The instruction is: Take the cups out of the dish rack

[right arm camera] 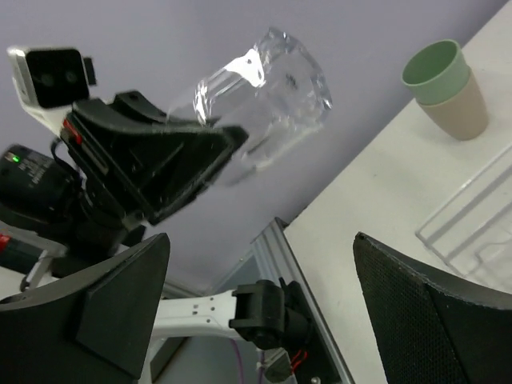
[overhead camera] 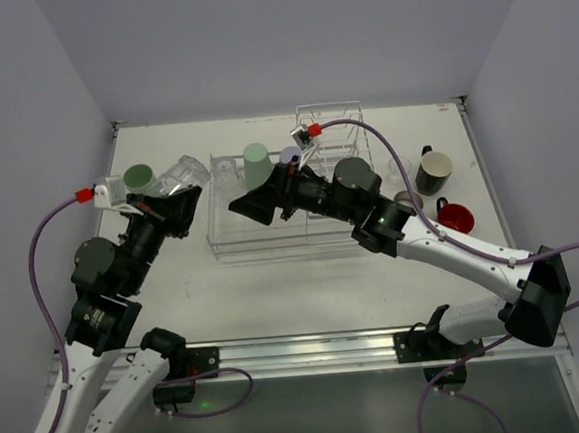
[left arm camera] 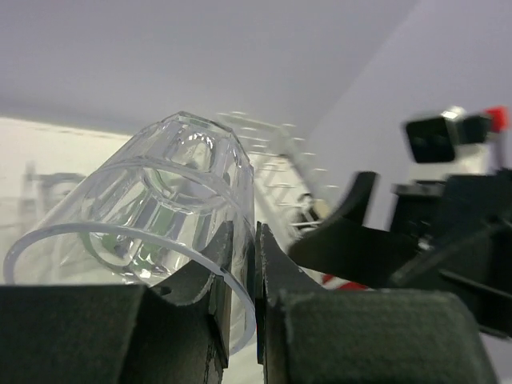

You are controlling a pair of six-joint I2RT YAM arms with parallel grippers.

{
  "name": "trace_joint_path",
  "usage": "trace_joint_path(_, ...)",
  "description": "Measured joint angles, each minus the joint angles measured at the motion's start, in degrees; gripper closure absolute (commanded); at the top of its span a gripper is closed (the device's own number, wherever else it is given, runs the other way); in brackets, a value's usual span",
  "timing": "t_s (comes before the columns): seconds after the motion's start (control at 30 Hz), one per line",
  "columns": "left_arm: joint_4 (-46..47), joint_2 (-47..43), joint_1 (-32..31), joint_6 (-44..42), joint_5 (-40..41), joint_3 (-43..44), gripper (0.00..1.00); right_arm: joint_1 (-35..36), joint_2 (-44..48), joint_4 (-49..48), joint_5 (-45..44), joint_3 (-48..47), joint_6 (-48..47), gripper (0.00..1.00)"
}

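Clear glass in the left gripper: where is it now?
Top view, left side: the clear glass hangs tilted in the left gripper, between the leftmost green cup and the dish rack.

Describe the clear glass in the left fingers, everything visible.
The clear glass is a transparent tumbler, faceted base, smooth round rim, apparently empty. It is tilted nearly onto its side, base away from the left gripper, whose fingers pinch its rim wall, one inside, one outside. It hangs in the air left of the dish rack; nothing else seems to touch it.
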State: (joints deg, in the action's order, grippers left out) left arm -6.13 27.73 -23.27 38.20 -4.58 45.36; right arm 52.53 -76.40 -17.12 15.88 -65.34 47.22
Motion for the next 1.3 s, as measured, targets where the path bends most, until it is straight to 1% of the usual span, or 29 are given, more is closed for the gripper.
trace_joint_path(0.1, -7.4, 5.9, 0.0, -4.9, 7.3, 6.1, 1.0, 0.0, 1.6, 2.5, -2.2, 1.1, -2.1, 0.01)
trace_joint_path(0.27, -18.3, 13.7, 0.0, -10.1, 16.5, 11.4, 1.0, 0.0, 4.0, 6.4, -5.5, 4.0, -6.0, 0.01)
trace_joint_path(0.4, -25.1, 18.0, 0.0, -11.9, 22.6, 11.9, 1.0, 0.0, 5.4, 9.5, -6.4, 5.1, -9.3, 0.01)
trace_joint_path(0.6, -29.9, 21.7, 0.8, -12.5, 27.6, 9.9, 1.0, 0.0, 9.1, 12.9, -6.3, 5.7, -13.9, 0.01)
trace_joint_path(0.73, -30.2, 26.0, 3.2, -12.4, 27.3, 7.1, 1.0, 0.0, 10.4, 14.4, -5.4, 5.7, -17.2, 0.01)
trace_joint_path(0.87, -29.5, 30.9, 7.0, -12.3, 24.4, 4.9, 1.0, 0.2, 10.5, 17.8, -4.0, 5.5, -19.8, 0.01)
trace_joint_path(1.13, -25.4, 42.4, 15.6, -12.4, 17.6, 3.0, 1.0, 1.0, 12.1, 19.3, -3.1, 6.6, -20.9, 0.01)
trace_joint_path(1.3, -23.1, 49.3, 18.3, -13.1, 15.0, 3.1, 1.0, 2.0, 12.1, 19.3, -2.9, 6.7, -21.0, 0.01)
